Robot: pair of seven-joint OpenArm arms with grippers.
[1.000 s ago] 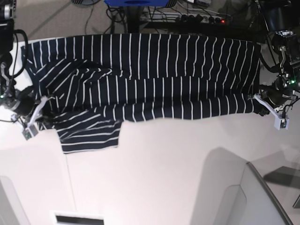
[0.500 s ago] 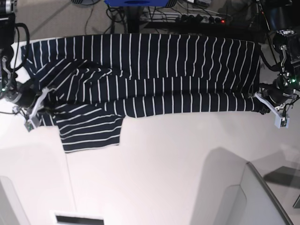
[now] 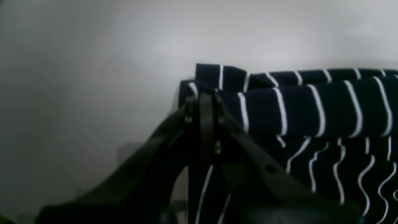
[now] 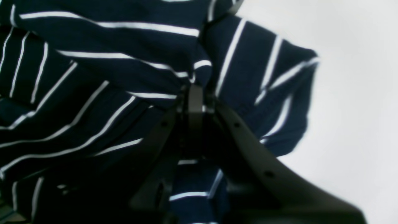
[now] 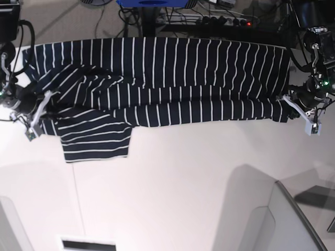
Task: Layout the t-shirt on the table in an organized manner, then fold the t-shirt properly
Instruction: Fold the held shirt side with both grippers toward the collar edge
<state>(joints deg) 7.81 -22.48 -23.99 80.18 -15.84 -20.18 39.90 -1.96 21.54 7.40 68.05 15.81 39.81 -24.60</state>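
The dark striped t-shirt (image 5: 162,78) lies stretched across the far half of the white table (image 5: 183,188), its near edge rolled into a fold and one sleeve (image 5: 94,138) hanging flat toward me at the left. My left gripper (image 5: 285,107) is shut on the t-shirt's folded corner (image 3: 217,93) at the right end. My right gripper (image 5: 47,107) is shut on bunched fabric (image 4: 192,74) at the left end, beside the sleeve. Both wrist views show the fingers pinched together over cloth.
The table's far edge runs just behind the shirt, with cables and a power strip (image 5: 225,21) on the floor beyond. A grey panel (image 5: 293,219) rises at the near right corner and a small slot (image 5: 86,244) sits at the near left.
Both grippers have carried the shirt's near fold away from me, toward the far edge. The sleeve has slid along with it and the fold has tightened.
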